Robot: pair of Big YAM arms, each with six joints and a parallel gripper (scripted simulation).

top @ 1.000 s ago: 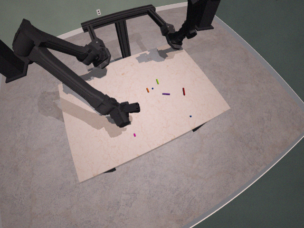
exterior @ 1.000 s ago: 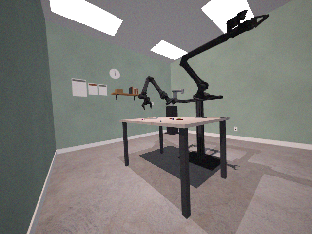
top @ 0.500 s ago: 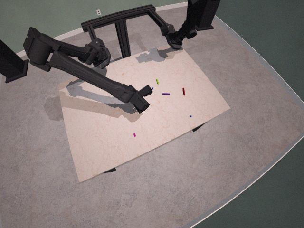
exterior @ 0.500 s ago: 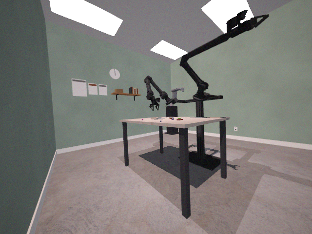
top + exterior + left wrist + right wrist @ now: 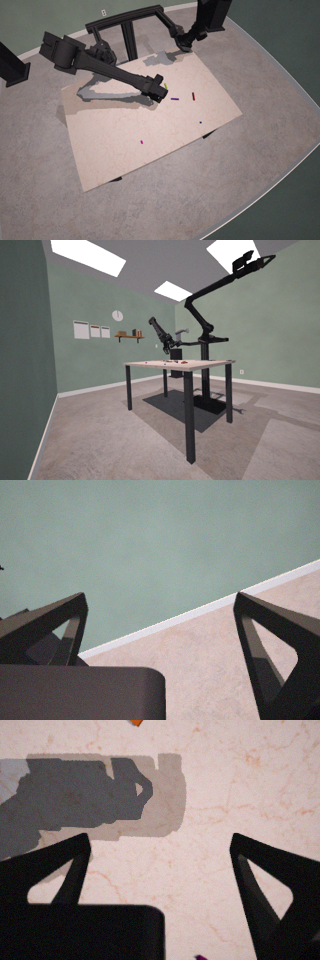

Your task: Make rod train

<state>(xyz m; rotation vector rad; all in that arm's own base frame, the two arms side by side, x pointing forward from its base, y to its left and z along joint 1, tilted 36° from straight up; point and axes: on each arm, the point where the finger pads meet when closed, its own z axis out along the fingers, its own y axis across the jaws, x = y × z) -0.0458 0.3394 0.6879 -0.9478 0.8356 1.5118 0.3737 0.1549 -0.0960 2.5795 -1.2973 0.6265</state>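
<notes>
Above the table [image 5: 116,134] [image 5: 160,364], the right gripper [image 5: 161,96] [image 5: 166,351] [image 5: 160,841] and, away from the table, the left gripper [image 5: 268,259] [image 5: 160,600] stand spread and unloaded; descending from there, the right would meet bare table.
</notes>
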